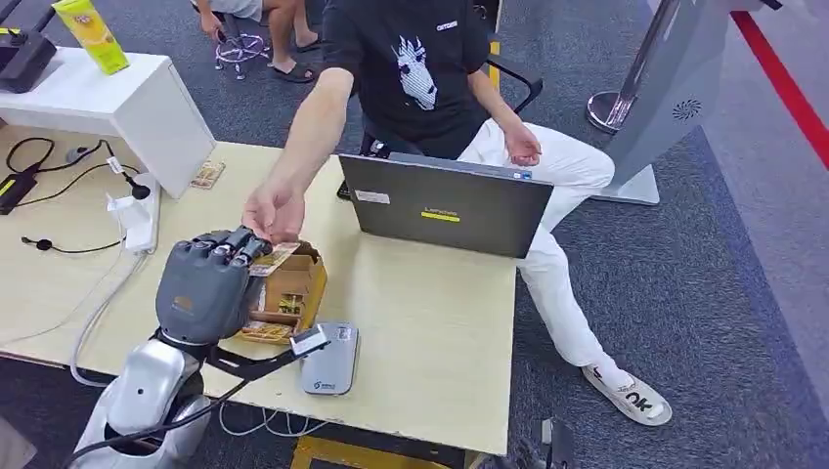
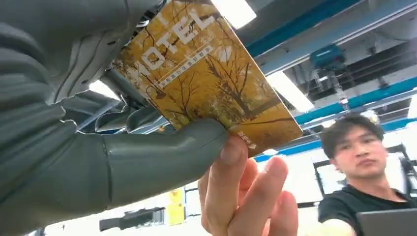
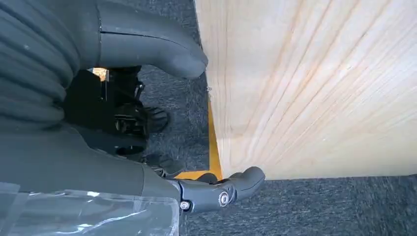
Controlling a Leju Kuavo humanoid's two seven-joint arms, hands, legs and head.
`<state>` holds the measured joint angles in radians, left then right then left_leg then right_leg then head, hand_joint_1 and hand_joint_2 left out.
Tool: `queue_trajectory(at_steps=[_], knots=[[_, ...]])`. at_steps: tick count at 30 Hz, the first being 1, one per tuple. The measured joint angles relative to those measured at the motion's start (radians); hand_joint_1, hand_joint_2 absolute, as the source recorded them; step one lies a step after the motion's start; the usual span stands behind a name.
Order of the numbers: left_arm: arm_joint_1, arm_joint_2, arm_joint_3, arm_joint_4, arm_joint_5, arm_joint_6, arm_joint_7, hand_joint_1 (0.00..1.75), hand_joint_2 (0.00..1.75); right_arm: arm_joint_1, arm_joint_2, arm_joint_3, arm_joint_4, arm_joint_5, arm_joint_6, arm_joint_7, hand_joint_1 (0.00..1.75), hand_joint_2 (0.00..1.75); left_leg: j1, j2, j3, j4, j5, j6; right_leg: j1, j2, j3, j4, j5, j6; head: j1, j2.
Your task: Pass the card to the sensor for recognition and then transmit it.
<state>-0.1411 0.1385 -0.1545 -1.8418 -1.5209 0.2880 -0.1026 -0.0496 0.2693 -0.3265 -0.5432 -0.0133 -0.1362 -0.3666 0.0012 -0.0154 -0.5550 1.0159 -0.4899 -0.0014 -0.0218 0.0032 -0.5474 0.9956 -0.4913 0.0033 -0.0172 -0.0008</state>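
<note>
The left hand (image 1: 210,283) pinches the card (image 2: 201,73) raised toward a person's hand (image 1: 274,210) for handover; the right hand (image 3: 147,113) hangs empty, fingers apart.

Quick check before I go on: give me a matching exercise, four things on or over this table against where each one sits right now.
Things:
1. card
2. card reader
3. laptop
4. cardboard box

Places:
A. near table edge, beside the box
B. in front of the seated person
C. pinched in the left hand, the person's hand touching it
D. under the raised left hand, cards inside

Pairs: 1-C, 2-A, 3-B, 4-D
</note>
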Motion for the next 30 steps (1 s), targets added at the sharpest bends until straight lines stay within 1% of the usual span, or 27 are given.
queue_trajectory(at_steps=[4, 12, 13, 14, 15, 16, 17, 30], knots=[[-0.008, 0.003, 0.06, 0.013, 0.024, -0.018, 0.006, 1.75, 1.75, 0.0, 0.0, -0.002, -0.005, 0.003, 0.0, 0.008, 0.0, 1.75, 0.0, 0.001, 0.0, 0.0, 0.0, 0.0, 0.0, 0.001, -0.001, 0.0, 0.0, 0.0, 0.0, 0.0], [-0.014, 0.01, 0.173, 0.07, 0.051, -0.018, -0.003, 1.75, 1.75, 0.0, 0.0, -0.003, -0.005, 0.004, 0.0, 0.002, 0.0, 1.75, 0.0, 0.001, -0.001, 0.0, 0.0, 0.0, 0.0, 0.002, -0.002, 0.0, 0.0, 0.0, 0.0, 0.0], [-0.014, 0.01, 0.182, 0.075, 0.051, -0.018, -0.003, 1.54, 1.75, 0.0, 0.0, -0.003, -0.005, 0.004, 0.0, 0.0, 0.0, 1.75, 0.0, 0.001, -0.001, 0.0, 0.0, 0.0, 0.0, 0.002, -0.002, 0.0, 0.0, 0.0, 0.0, 0.0], [-0.014, 0.01, 0.188, 0.079, 0.052, -0.018, -0.003, 0.61, 1.75, 0.0, 0.0, -0.003, -0.005, 0.005, 0.0, 0.0, 0.0, 1.75, 0.0, 0.001, -0.001, 0.0, 0.0, 0.0, 0.0, 0.002, -0.003, 0.0, 0.0, 0.0, 0.0, 0.0], [-0.014, 0.01, 0.191, 0.081, 0.051, -0.018, -0.003, 0.61, 1.75, 0.0, 0.0, -0.003, -0.005, 0.005, 0.0, -0.001, 0.0, 1.75, 0.0, 0.001, -0.002, 0.0, 0.0, 0.0, 0.0, 0.002, -0.003, 0.0, 0.0, 0.0, 0.0, 0.0], [-0.014, 0.01, 0.194, 0.084, 0.052, -0.018, -0.006, 0.05, 1.75, 0.0, 0.0, -0.003, -0.005, 0.005, 0.0, -0.001, 0.0, 1.75, 0.0, 0.001, -0.002, 0.0, 0.0, 0.0, 0.0, 0.002, -0.003, 0.0, 0.0, 0.0, 0.0, 0.0], [-0.014, 0.01, 0.196, 0.085, 0.052, -0.018, -0.008, 0.0, 1.75, 0.0, 0.0, -0.003, -0.005, 0.005, 0.0, -0.001, 0.0, 1.75, 0.0, 0.001, -0.002, 0.0, 0.0, 0.0, 0.0, 0.002, -0.003, 0.0, 0.0, 0.0, 0.0, 0.0], [-0.01, 0.007, 0.197, 0.09, 0.051, -0.029, -0.025, 0.0, 1.75, 0.0, 0.0, -0.003, -0.005, 0.006, 0.0, -0.002, 0.0, 1.75, 0.0, 0.001, -0.002, 0.0, 0.0, 0.0, 0.0, 0.001, -0.002, 0.0, 0.0, 0.0, 0.0, 0.0]])
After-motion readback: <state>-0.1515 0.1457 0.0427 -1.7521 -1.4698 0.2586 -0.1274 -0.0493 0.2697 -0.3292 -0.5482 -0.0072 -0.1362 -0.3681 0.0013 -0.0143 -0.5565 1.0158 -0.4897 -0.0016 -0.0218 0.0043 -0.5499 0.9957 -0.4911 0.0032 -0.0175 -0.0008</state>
